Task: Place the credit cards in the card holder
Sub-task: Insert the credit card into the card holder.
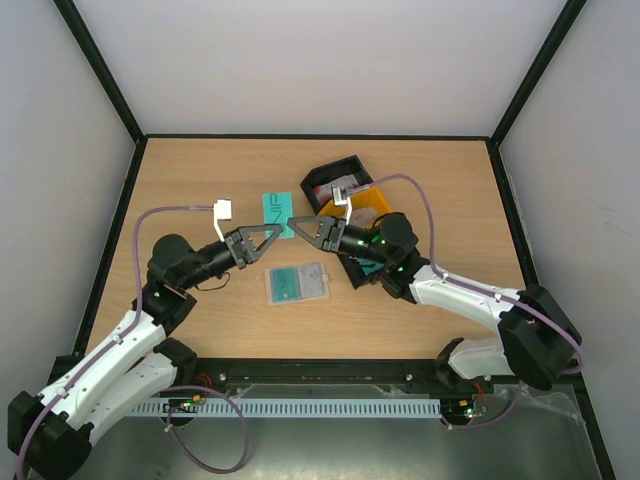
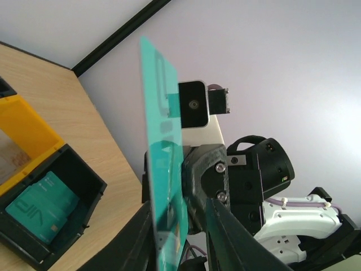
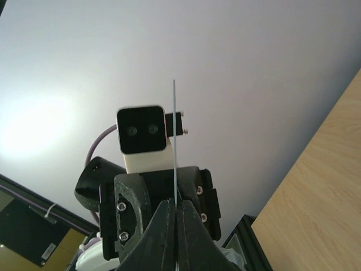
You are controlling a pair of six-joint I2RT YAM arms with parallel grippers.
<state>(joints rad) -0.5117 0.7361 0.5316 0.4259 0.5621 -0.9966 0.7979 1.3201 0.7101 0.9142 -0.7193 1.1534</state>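
Teal plastic credit card is held flat in the air above the light wooden surface, between the two tools. The right tool is pinched tight on the card's edge, fingers pressed together on it. The left tool stands narrowly parted around the same card, with a slim gap showing beside one finger. A pale flat rectangular card holder lies on the surface just in front of both tools, apart from them, its upper face greenish-blue and white. Behind the right arm sits a black-and-yellow plastic tray, and a second teal card lies flat in one of its black compartments.
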